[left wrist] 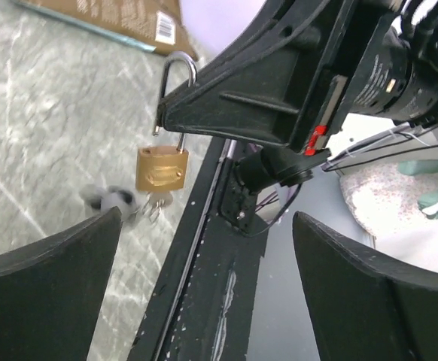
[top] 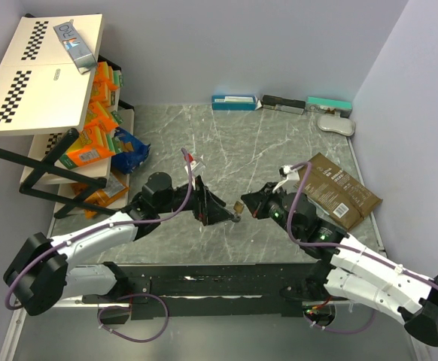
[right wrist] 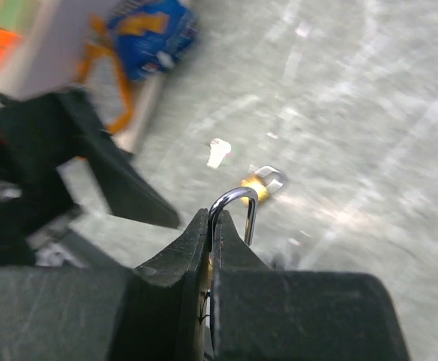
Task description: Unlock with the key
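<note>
A brass padlock (left wrist: 162,167) hangs in the air at mid-table by its steel shackle (left wrist: 175,83), small in the top view (top: 238,207). My right gripper (right wrist: 211,218) is shut on the shackle (right wrist: 234,201), and its black fingers (left wrist: 264,98) fill the left wrist view above the lock. One shackle leg ends short of the body. Blurred keys show loose beyond the lock. My left gripper (left wrist: 208,226) stands wide open just short of the lock, holding nothing. It faces the right gripper (top: 247,204) from the left (top: 217,213).
A brown packet (top: 343,188) lies right of the right arm. A rack of snack packs (top: 91,135) and a blue bag (top: 131,150) stand at the left. Flat boxes (top: 234,101) line the back wall. A blurred brass and silver thing (right wrist: 260,183) shows beyond the shackle.
</note>
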`<action>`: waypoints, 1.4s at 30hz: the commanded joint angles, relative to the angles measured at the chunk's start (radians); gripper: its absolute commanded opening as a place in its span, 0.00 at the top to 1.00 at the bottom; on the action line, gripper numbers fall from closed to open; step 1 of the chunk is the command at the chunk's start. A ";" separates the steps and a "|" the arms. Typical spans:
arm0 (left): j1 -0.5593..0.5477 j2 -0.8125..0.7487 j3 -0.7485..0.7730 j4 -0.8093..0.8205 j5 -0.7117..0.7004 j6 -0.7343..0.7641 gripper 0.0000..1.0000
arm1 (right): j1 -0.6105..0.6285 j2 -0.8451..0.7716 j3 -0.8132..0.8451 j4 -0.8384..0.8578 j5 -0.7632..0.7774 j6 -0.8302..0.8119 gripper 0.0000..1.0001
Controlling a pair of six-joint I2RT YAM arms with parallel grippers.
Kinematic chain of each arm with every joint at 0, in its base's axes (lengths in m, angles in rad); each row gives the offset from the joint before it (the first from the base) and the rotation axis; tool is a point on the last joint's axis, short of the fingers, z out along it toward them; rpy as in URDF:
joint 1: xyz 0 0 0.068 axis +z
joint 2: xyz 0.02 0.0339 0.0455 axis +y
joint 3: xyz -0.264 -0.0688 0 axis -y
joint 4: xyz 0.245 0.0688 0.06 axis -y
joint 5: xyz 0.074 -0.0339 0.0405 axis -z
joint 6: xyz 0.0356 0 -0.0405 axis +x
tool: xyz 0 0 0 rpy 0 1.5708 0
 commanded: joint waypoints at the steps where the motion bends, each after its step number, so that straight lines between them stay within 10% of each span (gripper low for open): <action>1: 0.001 0.006 -0.011 0.037 -0.047 -0.006 0.01 | -0.002 -0.028 -0.038 -0.081 0.130 0.006 1.00; 12: 0.001 -0.101 0.054 -0.241 -0.184 0.072 0.01 | -0.002 0.165 -0.043 -0.156 0.283 -0.011 1.00; 29: 0.001 -0.080 0.025 -0.232 -0.212 0.054 0.00 | -0.002 0.624 0.194 -0.127 0.307 -0.152 1.00; 42: 0.004 -0.006 -0.088 -0.022 -0.236 0.015 0.01 | -0.104 0.608 0.120 0.103 -0.055 -0.221 1.00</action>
